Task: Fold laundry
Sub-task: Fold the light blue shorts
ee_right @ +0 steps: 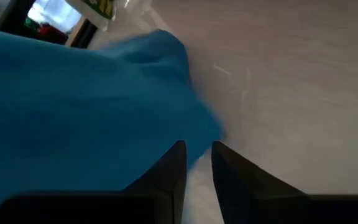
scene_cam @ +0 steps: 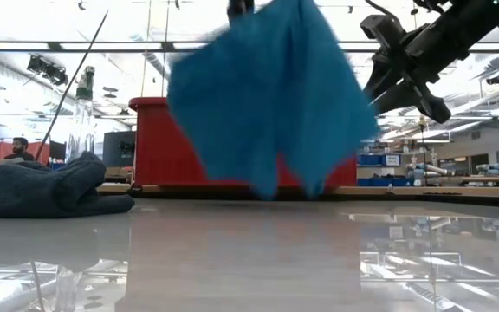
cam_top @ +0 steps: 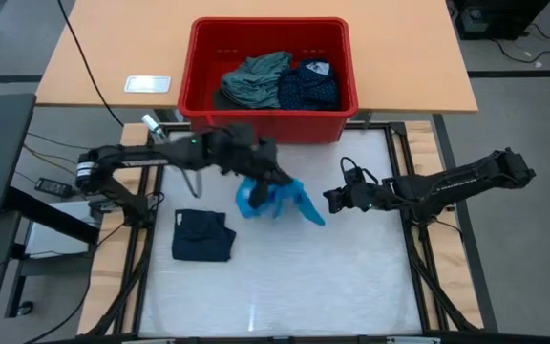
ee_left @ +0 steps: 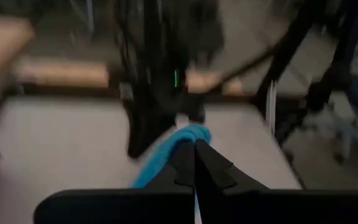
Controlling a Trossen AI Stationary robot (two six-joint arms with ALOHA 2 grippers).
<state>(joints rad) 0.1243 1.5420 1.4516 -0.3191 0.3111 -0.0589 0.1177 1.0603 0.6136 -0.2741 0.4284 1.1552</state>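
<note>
The left gripper (cam_top: 273, 178) is seen from above pressed together on an upper edge of the bright blue garment (cam_top: 277, 201), which hangs over the white mat (cam_top: 285, 287). The right gripper (cam_top: 332, 199) sits just beside the cloth's far corner, its fingers slightly parted and empty. A 2nd corner should be caught by it at matching height, so the piece can be spread flat. A dark navy garment (cam_top: 202, 235) lies folded on the mat, and 2 more wait in the red bin (cam_top: 270, 105).

From table level, the blue cloth (scene_cam: 271, 95) is seen clear of the glossy surface; a lit workshop lies behind.

In the left wrist view, blue fabric (ee_left: 176, 146) is pinched at the fingertips.

In the right wrist view, the cloth (ee_right: 86, 106) reaches just short of the parted fingers.
</note>
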